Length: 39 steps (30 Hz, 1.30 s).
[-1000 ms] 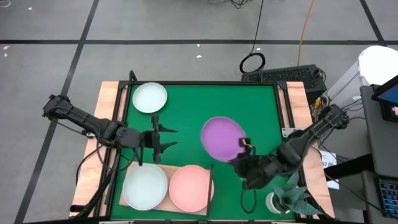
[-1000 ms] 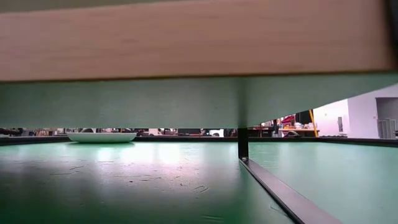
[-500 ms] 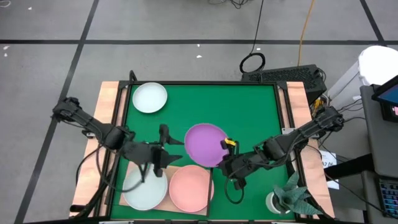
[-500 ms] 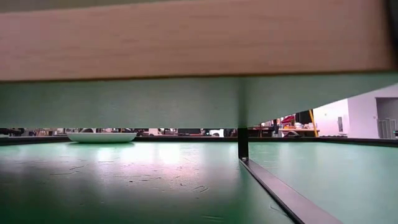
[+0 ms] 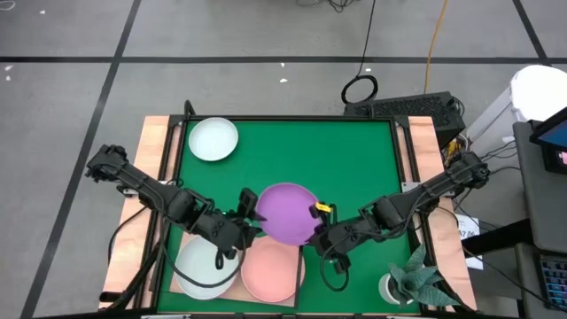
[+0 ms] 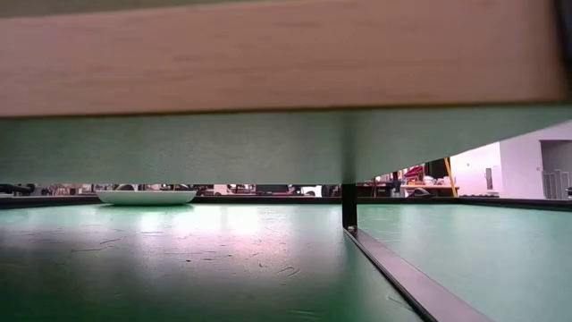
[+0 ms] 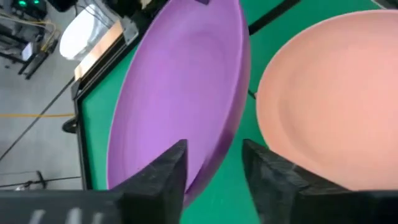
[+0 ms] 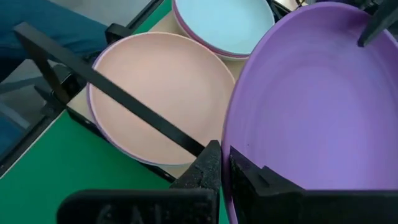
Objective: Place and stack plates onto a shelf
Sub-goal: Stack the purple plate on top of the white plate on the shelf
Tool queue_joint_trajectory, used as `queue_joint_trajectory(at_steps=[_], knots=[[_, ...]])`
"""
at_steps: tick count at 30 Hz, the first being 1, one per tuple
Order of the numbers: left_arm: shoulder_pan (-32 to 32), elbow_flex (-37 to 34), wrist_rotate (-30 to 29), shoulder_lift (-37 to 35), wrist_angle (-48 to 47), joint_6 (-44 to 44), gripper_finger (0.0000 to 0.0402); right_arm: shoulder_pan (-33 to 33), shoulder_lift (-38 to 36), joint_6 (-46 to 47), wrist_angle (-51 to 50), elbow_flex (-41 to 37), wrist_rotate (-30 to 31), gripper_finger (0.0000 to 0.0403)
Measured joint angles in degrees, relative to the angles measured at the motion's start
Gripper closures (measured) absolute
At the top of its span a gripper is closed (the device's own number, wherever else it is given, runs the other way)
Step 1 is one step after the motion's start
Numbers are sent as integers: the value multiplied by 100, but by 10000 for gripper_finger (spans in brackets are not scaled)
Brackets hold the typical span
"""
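Note:
A purple plate (image 5: pixel 285 213) hangs over the green mat just beyond the shelf (image 5: pixel 303 266), a light-wood board at the table's near edge. My right gripper (image 5: pixel 316 232) is shut on the plate's right rim. My left gripper (image 5: pixel 252 213) is open at its left rim: in the left wrist view its fingers (image 7: pixel 165 177) stand on either side of the purple rim (image 7: pixel 214 168), and I cannot tell if they touch. On the shelf rest a pale mint plate (image 5: pixel 205 266) and a salmon pink plate (image 5: pixel 270 270). Another pale mint plate (image 5: pixel 213 139) lies on the mat's far left. My right gripper (image 8: pixel 224 150) pinches the purple plate's rim (image 8: pixel 229 134) between its two fingers, one on the hollow side and one on the outer side. It comes from the table's right. The plate is lifted clear and tilted, its near edge above the pink plate's far edge.
A dark thin bar (image 8: pixel 112 93) of the shelf crosses in front of the pink plate in the right wrist view. The low view shows the shelf's dark upright (image 6: pixel 349 207) and the far mint plate (image 6: pixel 146 197) on the mat. A potted plant (image 5: pixel 416 283) stands at the near right corner.
My right gripper has carried the purple plate toward the table's left and a little toward the near edge, close to the shelf. My left gripper has moved right and toward the near edge, meeting the plate's left rim, which now sits between its open fingers.

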Motion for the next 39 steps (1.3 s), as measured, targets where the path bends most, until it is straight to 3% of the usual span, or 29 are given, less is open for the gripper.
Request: queue_joint_trajectory(at_steps=[6,15,21,24,29,34,39], knots=[[0,-1,40,0,-4,195,317,-114,0,-38,-6,-99,-135,399],[3,-10,569,3,-34,462,377,-170,0,-184,20,-100,-165,395],[-17,-11,731,2,-176,376,387,-173,-2,-322,341,-104,116,361],[-29,-11,723,1,-96,276,389,-173,-2,-485,824,-105,407,325],[-203,-11,734,2,-156,-59,390,-165,-2,-792,1498,-105,379,256],[-610,-11,769,3,-450,-706,390,13,-92,-1025,1826,-105,407,213],[-1273,-11,780,3,-753,-1673,390,320,-286,-1099,1902,-105,866,203]])
